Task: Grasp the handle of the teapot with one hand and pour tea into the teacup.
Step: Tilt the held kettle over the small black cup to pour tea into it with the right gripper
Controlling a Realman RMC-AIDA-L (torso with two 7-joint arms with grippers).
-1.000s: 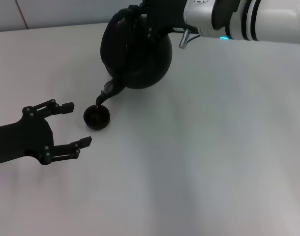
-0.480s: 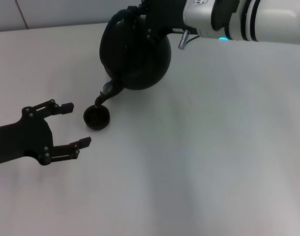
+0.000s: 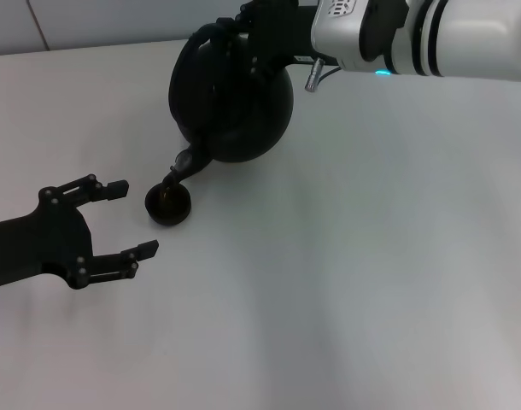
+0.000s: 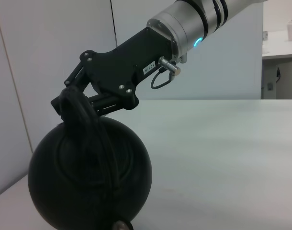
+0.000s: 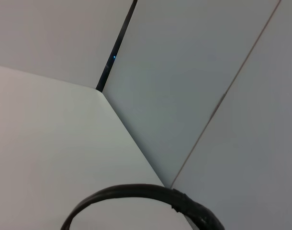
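Observation:
The round matte-black teapot (image 3: 235,102) hangs tilted above the table, its short spout (image 3: 182,165) pointing down over the small black teacup (image 3: 167,204). My right gripper (image 3: 259,24) is shut on the arched black handle (image 3: 211,34) at the pot's top. The left wrist view shows the teapot (image 4: 91,179), the handle (image 4: 84,120) and the right gripper (image 4: 69,98) clamped on it. The handle (image 5: 136,196) also shows in the right wrist view. My left gripper (image 3: 128,218) is open and empty, just left of the teacup, not touching it.
The white table (image 3: 371,256) stretches to the right and front. A pale wall (image 4: 50,48) stands behind the table's far edge.
The teapot has shifted slightly left and tilted a little more, spout lower over the teacup. The left gripper has not moved.

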